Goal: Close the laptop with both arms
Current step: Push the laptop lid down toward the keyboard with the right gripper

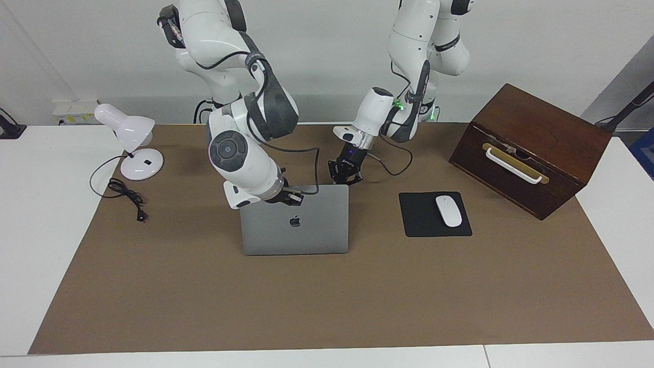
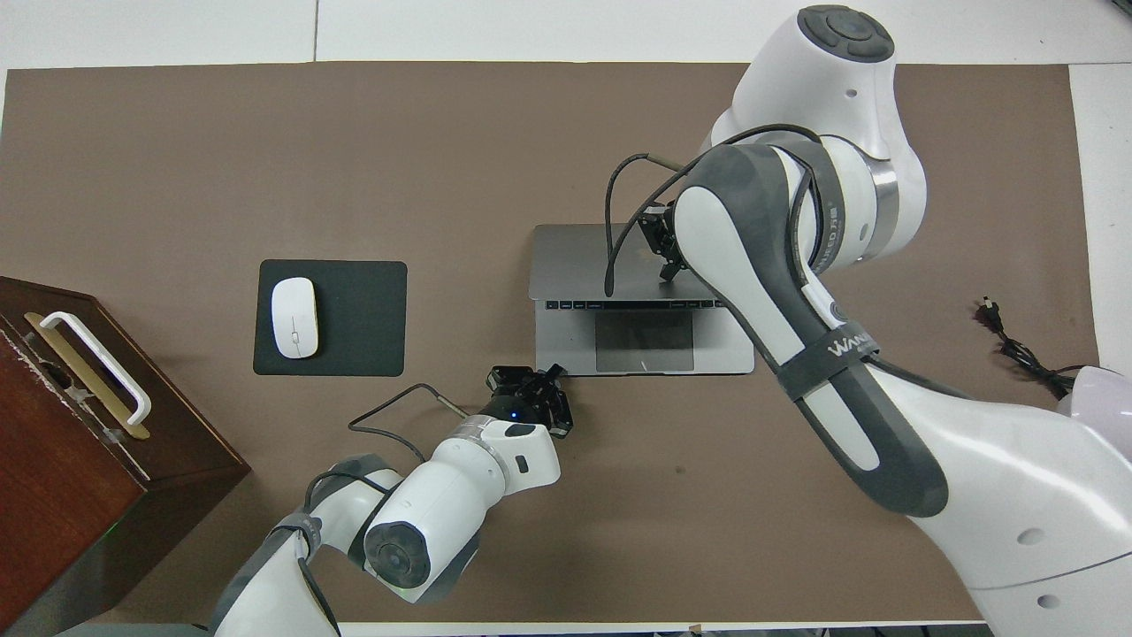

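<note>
Laptop (image 1: 295, 225) at centre of the facing view, lid tilted low over the keyboard, not fully shut; right gripper (image 1: 292, 197), fingertips together, pressed against the lid's upper edge; left gripper (image 1: 345, 176), fingertips together, at the base's corner, holding nothing; mouse (image 1: 448, 210) on black mouse pad (image 1: 421, 225), centre right; wooden box (image 1: 531, 148), upper right; lamp (image 1: 130, 140), upper left.

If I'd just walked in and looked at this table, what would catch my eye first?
Probably the two white arms working on the silver laptop in the middle of the brown mat: the right gripper presses its half-lowered lid down, while the left gripper sits at the laptop's corner nearest the robots. Next, the tilted dark wooden box at the left arm's end, and the white desk lamp at the right arm's end.
</note>
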`<state>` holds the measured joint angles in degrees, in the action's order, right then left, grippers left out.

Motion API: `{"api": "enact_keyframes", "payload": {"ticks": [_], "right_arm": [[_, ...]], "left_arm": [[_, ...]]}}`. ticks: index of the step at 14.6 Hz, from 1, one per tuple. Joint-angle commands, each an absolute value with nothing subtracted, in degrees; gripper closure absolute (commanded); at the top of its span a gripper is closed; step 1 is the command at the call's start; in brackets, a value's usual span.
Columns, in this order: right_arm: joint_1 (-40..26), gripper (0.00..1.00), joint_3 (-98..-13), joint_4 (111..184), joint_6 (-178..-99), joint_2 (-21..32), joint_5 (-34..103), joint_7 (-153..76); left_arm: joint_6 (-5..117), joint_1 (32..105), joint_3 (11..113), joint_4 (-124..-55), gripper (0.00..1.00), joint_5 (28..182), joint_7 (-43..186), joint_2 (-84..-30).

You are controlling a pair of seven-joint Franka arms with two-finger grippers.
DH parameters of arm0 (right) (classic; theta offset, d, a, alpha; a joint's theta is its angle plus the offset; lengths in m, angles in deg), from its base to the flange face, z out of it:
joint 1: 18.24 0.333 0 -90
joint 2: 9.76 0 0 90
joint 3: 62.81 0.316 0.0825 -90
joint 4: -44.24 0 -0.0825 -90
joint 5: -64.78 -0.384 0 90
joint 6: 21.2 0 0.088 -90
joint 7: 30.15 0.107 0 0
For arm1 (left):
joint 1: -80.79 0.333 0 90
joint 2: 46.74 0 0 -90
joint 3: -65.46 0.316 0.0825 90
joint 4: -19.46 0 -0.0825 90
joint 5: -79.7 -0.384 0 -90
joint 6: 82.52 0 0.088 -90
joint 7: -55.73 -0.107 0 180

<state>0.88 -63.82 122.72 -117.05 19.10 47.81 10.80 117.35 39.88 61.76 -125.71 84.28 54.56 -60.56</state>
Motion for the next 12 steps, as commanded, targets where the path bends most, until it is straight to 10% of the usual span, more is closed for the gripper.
{"api": "enact_keyframes", "payload": {"ticks": [1, 12], "right_arm": [[0.4, 1.00, -63.2, 135.4, -125.3, 13.0, 46.6, 11.0], [1.1, 1.00, -63.2, 144.0, -134.0, 10.6, 46.6, 9.5]], "left_arm": [[118.2, 40.6, 62.4, -125.8, 1.00, 84.8, 52.4, -63.3], [118.2, 41.0, 62.4, -125.8, 1.00, 84.8, 52.3, -63.4]]}}
